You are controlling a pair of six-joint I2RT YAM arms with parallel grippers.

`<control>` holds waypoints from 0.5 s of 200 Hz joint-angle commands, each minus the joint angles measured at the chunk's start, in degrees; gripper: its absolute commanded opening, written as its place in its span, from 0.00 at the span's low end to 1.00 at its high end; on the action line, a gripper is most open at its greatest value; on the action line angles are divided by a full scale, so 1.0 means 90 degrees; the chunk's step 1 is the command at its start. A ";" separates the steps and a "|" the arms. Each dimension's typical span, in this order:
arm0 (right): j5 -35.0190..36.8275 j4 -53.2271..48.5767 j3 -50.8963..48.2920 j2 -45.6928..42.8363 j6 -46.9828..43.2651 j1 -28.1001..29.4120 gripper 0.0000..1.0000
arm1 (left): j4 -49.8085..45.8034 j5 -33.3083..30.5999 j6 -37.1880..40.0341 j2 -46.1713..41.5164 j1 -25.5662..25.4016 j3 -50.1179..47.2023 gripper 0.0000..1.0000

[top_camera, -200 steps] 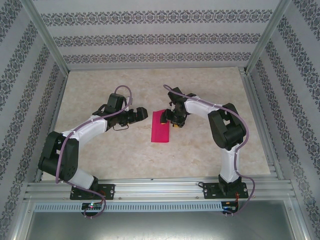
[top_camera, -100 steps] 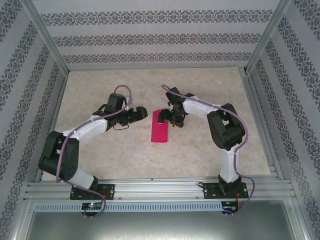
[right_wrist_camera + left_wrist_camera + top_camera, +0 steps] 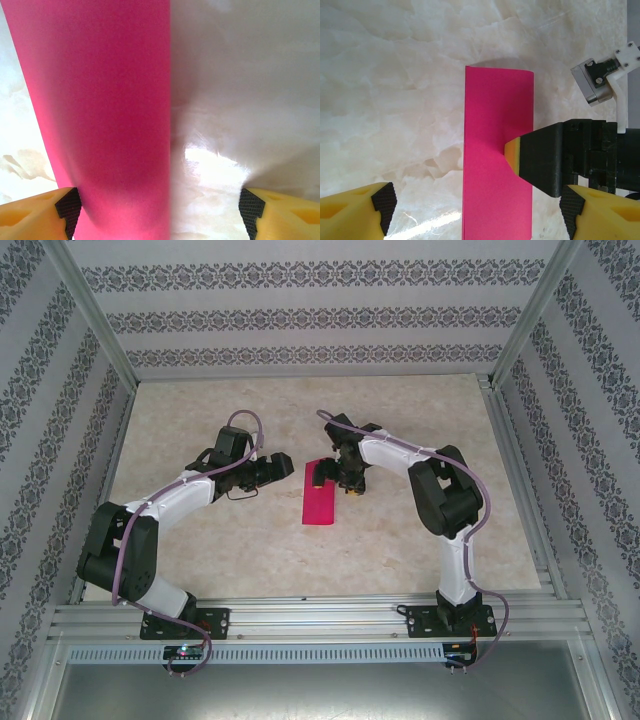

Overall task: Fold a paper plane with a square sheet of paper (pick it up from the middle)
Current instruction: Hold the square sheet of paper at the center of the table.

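Tabletop paper unmoved; right tool wider.

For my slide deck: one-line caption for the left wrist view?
The right gripper touches the folded pink paper on its top face, framed by the open left gripper.

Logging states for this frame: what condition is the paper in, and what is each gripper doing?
square sheet of paper: folded into a narrow rectangle, lying on the table, not yet a plane.
left gripper: open, empty, to one side of the paper and apart from it.
right gripper: open over the paper's far end, one fingertip on its top face, nothing gripped.
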 commanded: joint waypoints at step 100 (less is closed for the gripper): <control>0.0174 0.0127 -0.0462 0.0180 0.0226 -0.0130 0.83 | 0.0412 0.0161 -0.0289 0.0204 -0.0054 -0.0046 0.65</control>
